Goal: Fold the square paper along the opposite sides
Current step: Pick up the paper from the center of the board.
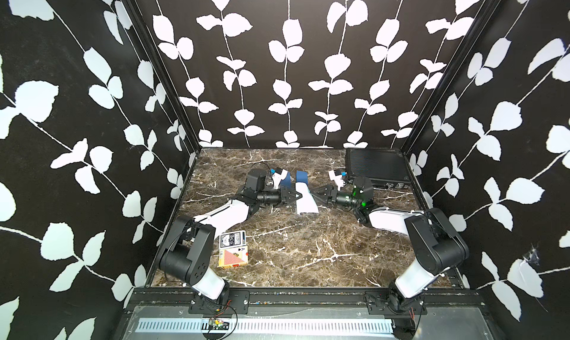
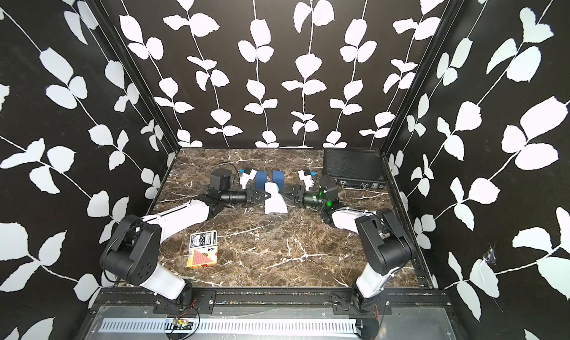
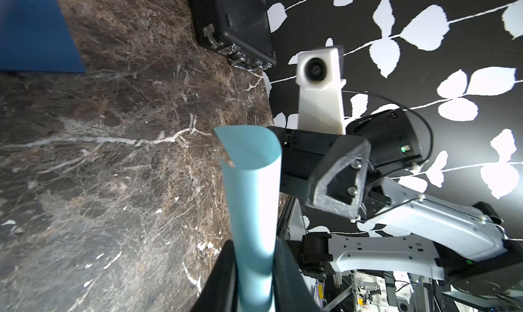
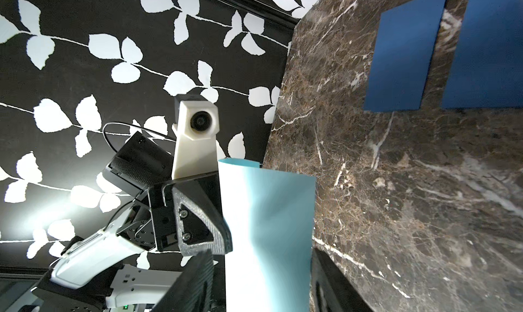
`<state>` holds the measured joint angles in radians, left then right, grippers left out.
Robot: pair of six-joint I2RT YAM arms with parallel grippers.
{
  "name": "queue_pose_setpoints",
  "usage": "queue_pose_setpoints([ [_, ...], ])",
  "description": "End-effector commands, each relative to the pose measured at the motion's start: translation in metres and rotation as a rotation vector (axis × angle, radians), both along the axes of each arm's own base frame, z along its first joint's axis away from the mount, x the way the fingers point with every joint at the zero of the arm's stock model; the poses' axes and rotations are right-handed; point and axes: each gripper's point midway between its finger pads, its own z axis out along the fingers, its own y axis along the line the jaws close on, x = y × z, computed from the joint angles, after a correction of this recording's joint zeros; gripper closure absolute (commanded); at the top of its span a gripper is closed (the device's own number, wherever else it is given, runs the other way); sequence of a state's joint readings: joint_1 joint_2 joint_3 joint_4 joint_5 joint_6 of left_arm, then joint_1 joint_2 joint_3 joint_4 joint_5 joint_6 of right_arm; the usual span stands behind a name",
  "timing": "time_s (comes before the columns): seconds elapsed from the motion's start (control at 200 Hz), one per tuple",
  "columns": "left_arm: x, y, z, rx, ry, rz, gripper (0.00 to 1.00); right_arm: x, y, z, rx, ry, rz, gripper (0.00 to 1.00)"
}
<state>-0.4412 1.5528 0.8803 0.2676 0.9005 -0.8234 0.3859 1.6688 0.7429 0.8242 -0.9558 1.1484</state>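
**Top views: thin pale paper (image 1: pixel 306 201) curled into a soft tube**

It curves over the veined marble bench (image 1: pixel 308 249). My left hand (image 1: pixel 298 196) pinches one end narrowly; my right hand (image 1: pixel 314 196) stands wide around the other.

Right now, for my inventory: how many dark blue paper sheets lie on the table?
2: one dark blue sheet beside the left arm's wrist camera, the other just right of it, behind the pale blue paper. More may be hidden.

Bright even light, warped edges, close paper (image 4: pixel 254 239) seemingly overexposed
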Motion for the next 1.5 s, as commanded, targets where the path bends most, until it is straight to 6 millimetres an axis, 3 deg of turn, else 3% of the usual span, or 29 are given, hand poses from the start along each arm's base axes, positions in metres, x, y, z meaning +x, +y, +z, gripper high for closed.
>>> queue_pose_setpoints([
  [0.0, -0.005, 0.003, 0.018, -0.039, -0.048, -0.009, 0.79, 0.000, -0.007, 0.000, 0.005, -0.028, 0.003, 0.42],
  [0.245, -0.006, 0.003, 0.020, -0.036, -0.057, -0.013, 0.79, 0.004, -0.013, -0.001, 0.006, -0.016, 0.001, 0.41],
  [0.52, -0.006, 0.003, 0.014, -0.026, -0.051, -0.014, 0.79, -0.001, 0.011, 0.025, 0.103, -0.037, 0.063, 0.45],
  [0.7, -0.005, 0.002, 0.014, -0.029, -0.051, -0.020, 0.79, 0.004, 0.020, 0.035, 0.164, -0.026, 0.077, 0.61],
  [1.025, -0.003, 0.012, 0.006, 0.017, -0.058, -0.005, 0.76, 0.000, 0.013, 0.045, 0.137, -0.045, 0.052, 0.90],
  [1.085, -0.002, 0.015, 0.007, 0.021, -0.061, 0.002, 0.68, -0.001, 0.013, 0.048, 0.121, -0.052, 0.050, 0.95],
  [1.135, -0.001, 0.017, 0.009, 0.024, -0.067, 0.005, 0.53, -0.002, 0.012, 0.050, 0.108, -0.060, 0.049, 1.00],
  [1.285, 0.003, 0.033, 0.019, 0.023, -0.095, 0.048, 0.16, -0.007, 0.012, 0.063, 0.097, -0.085, 0.061, 1.00],
  [1.315, 0.004, 0.035, 0.021, 0.019, -0.100, 0.056, 0.12, -0.006, 0.012, 0.063, 0.096, -0.083, 0.061, 1.00],
  [1.33, 0.004, 0.035, 0.022, 0.016, -0.104, 0.058, 0.10, -0.011, 0.011, 0.076, 0.108, -0.114, 0.064, 1.00],
  [1.37, 0.005, 0.035, 0.026, 0.005, -0.113, 0.060, 0.08, -0.012, 0.011, 0.084, 0.115, -0.127, 0.064, 1.00],
  [1.49, 0.006, 0.031, 0.036, -0.065, -0.125, 0.049, 0.05, -0.014, 0.016, 0.095, 0.126, -0.139, 0.070, 1.00],
])
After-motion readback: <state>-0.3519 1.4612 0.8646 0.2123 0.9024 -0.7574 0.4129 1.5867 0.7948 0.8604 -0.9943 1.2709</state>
